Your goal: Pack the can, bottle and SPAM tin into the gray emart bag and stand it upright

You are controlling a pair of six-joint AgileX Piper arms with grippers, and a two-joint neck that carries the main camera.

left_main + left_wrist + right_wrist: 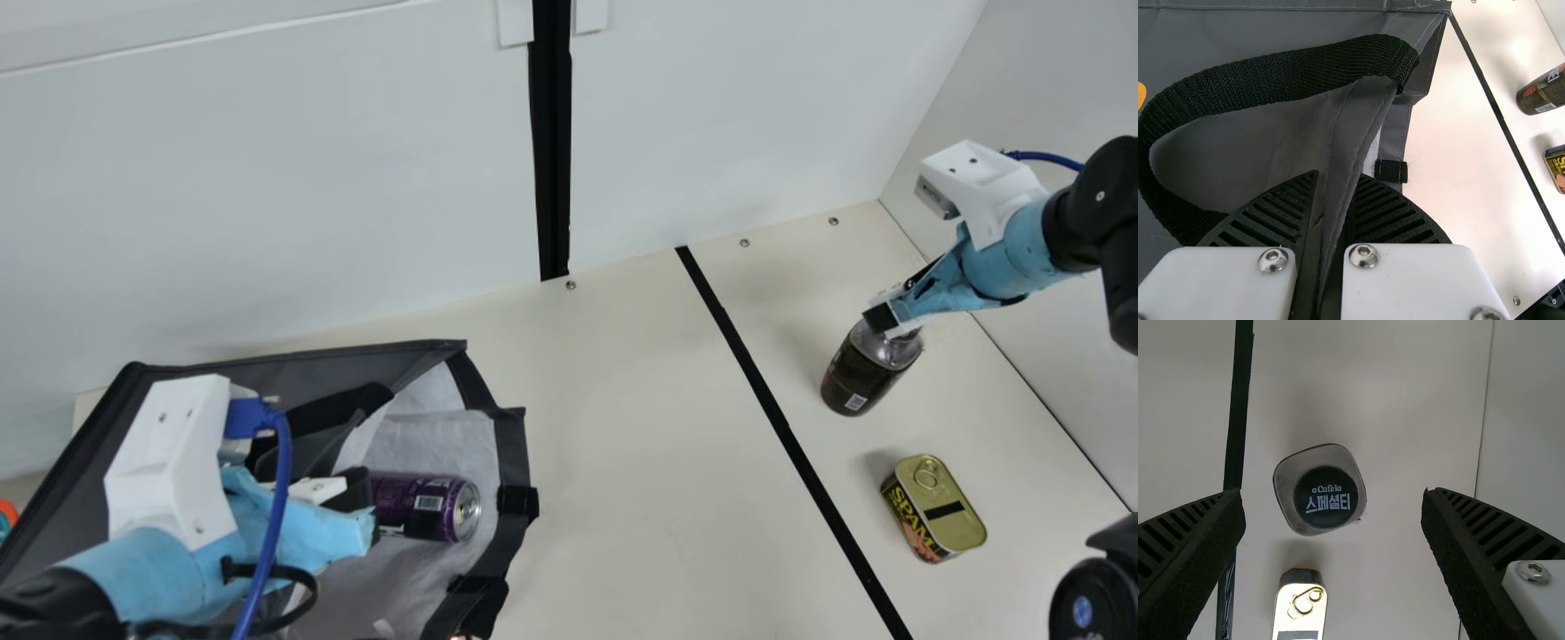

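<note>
My left gripper [360,511] is at the gray bag [267,356], which lies on its side with its mouth facing right. In the left wrist view the left gripper [1331,220] is shut on a fold of the bag's gray fabric [1358,127]. Inside the bag lies the purple can [427,507]. My right gripper [893,316] is above the dark bottle [867,369], which stands upright. In the right wrist view the open right gripper [1331,520] has the bottle's black cap [1326,498] between and below its fingers. The SPAM tin [938,507] stands near the bottle.
A black tape line [782,427] crosses the cream table between the bag and the bottle. White walls rise behind and at the right. The bag's black strap [1285,73] loops beside the left gripper.
</note>
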